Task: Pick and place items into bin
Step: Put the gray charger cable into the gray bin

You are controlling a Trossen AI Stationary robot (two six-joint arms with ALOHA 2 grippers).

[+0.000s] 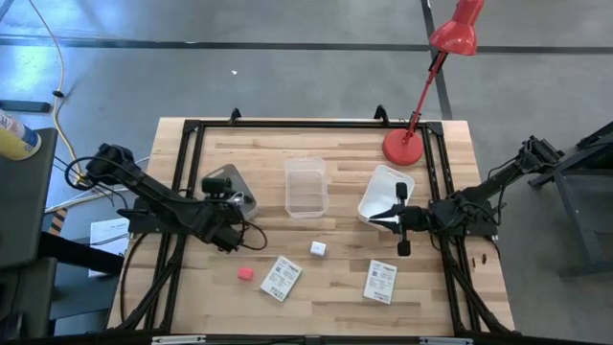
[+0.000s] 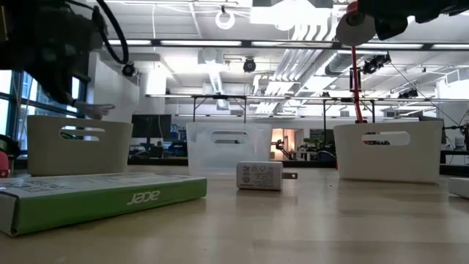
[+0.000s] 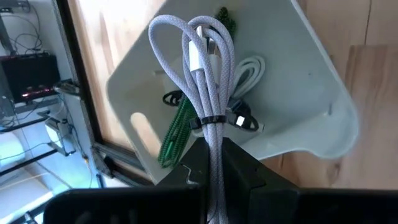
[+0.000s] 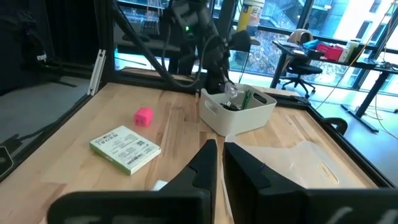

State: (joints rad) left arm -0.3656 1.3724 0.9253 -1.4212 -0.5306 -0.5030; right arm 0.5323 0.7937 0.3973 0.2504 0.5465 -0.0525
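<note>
My left gripper (image 1: 230, 203) hovers over a pale grey bin (image 3: 298, 93) at the table's left, shut on a pale braided cable (image 3: 208, 56) coiled in loops and bound by a dark tie. A green stick (image 3: 177, 127) and a white cord (image 3: 249, 71) lie in that bin. A pink cube (image 1: 246, 274), a white cube (image 1: 318, 249) and two flat printed packets (image 1: 281, 278) (image 1: 380, 282) lie flat on the table near its front. My right gripper (image 4: 219, 148) is shut on nothing beside the white bin (image 1: 385, 195) at the right. My left gripper pinches the cable bundle between its two fingers just behind the dark tie (image 3: 213, 134). The fingers lie along the bundle and slant down toward the bin. The loops (image 3: 186, 37) stick out past the fingertips, lifted clear above the bin's inside.
A clear bin (image 1: 306, 185) stands at the table's middle. A red desk lamp (image 1: 403, 146) stands at the far right. The low view shows a small white charger (image 2: 260, 176) and a green-edged box (image 2: 102, 196) on the wood.
</note>
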